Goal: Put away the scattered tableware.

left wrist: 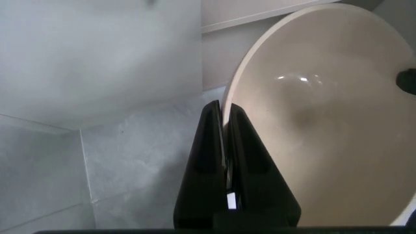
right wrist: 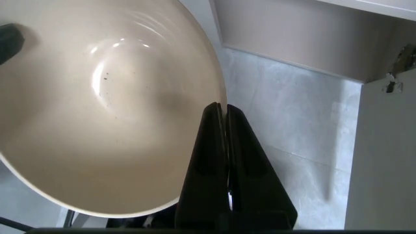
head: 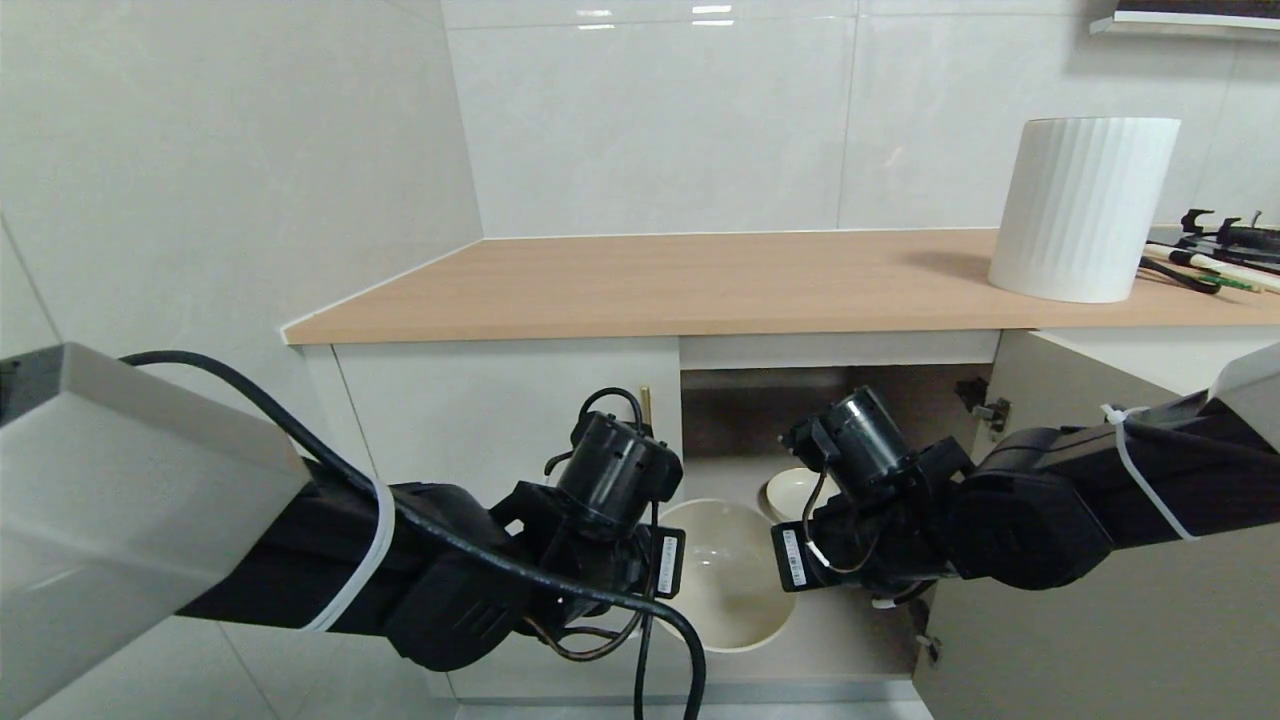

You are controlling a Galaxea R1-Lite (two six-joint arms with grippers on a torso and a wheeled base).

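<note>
Pinching bowl (head: 728,585) rim — left pincer (left wrist: 225,112) (right pincer (right wrist: 225,112) opposite).

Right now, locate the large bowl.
Head view, low centre: large bowl held by its rim between left gripper and right gripper, at the open cabinet.

Left arm (head: 430,570) and right arm (head: 1010,520) hid the bowl's (head: 725,585) side rims; a dish (head: 788,490) behind sat half-covered; utensils (head: 1220,262) ran off the edge.
</note>
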